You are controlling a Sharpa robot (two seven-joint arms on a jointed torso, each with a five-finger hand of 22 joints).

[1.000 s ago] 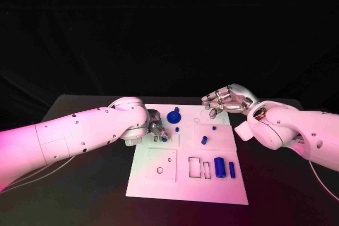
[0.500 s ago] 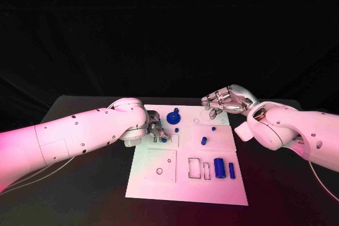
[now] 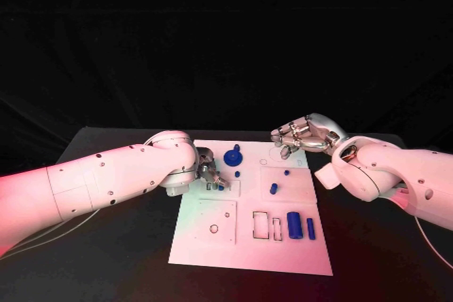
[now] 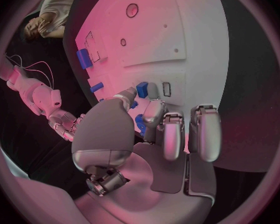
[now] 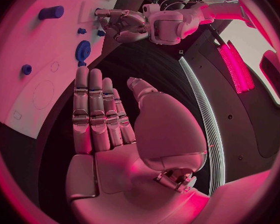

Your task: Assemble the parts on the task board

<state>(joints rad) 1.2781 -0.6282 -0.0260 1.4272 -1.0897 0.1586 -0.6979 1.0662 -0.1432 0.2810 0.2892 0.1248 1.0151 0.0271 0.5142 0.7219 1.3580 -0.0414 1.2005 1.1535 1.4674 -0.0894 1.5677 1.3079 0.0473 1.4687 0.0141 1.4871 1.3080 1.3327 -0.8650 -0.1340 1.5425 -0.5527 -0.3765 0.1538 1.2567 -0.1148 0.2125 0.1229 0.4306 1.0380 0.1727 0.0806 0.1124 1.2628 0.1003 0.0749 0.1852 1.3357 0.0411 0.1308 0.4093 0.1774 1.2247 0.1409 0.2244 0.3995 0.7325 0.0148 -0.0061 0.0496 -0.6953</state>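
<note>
Board (image 3: 247,246): flat white rectangular plate, matte, mid-table, with outlined rectangular slots and small round holes. Blue parts: toothed gear (image 3: 232,159) at far edge; smooth cylinder (image 3: 294,225) and thinner rod (image 3: 309,227) lying near right slots; short peg (image 3: 273,188) standing mid-board. Left hand (image 3: 207,173), silver metal, over board's left edge, thumb and finger pinching small blue block (image 4: 142,89) at slot. Right hand (image 3: 300,135) hovers past far right corner, fingers straight, together, holding nothing.

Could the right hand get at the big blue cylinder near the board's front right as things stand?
Probably yes: the right hand hovers empty over the board's far right corner, and the big blue cylinder lies on that side with nothing over it.
</note>
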